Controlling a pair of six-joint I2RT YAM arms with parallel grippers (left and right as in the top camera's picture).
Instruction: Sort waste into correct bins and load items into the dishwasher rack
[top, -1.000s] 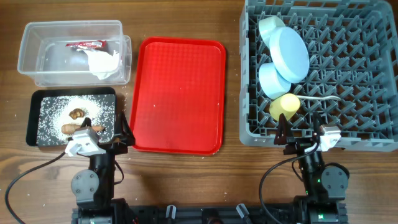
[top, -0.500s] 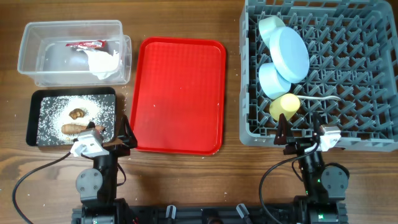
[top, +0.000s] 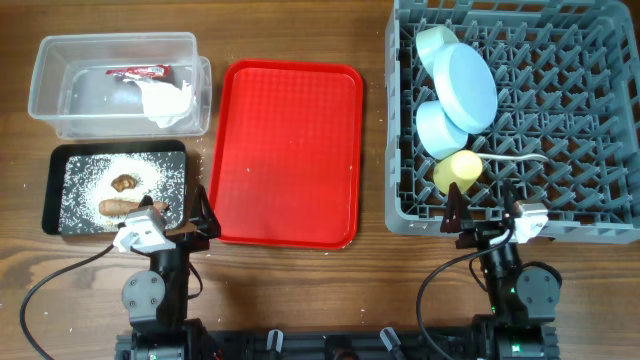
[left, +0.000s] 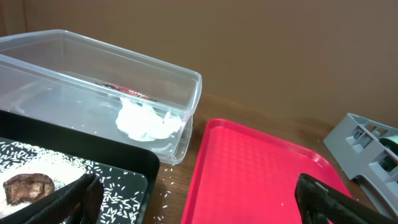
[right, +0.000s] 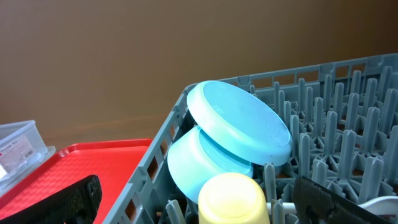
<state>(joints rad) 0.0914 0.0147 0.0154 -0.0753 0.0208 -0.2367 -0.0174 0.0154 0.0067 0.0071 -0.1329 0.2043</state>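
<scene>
No readable text anywhere in these shots. Apart from a label on the tub's side, the only thing carrying print is the red-and-white wrapper (top: 138, 72) lying in the clear plastic tub (top: 115, 38). From overhead it's just a red strip with pale specks on it, way too small to make out. The left wrist view doesn't help either, since the wrapper shows only as a thin red-and-white edge behind the tub wall. No letters, brand or numbers can be read off it.

One plate (top: 470, 85), two bowls (top: 436, 44) (top: 436, 128), one yellow cup (top: 458, 170) and one spoon (top: 518, 159) fill a single rack (top: 590, 120); one clear tub (top: 80, 95), one black tray (top: 52, 190), one red tray (top: 285, 150).
</scene>
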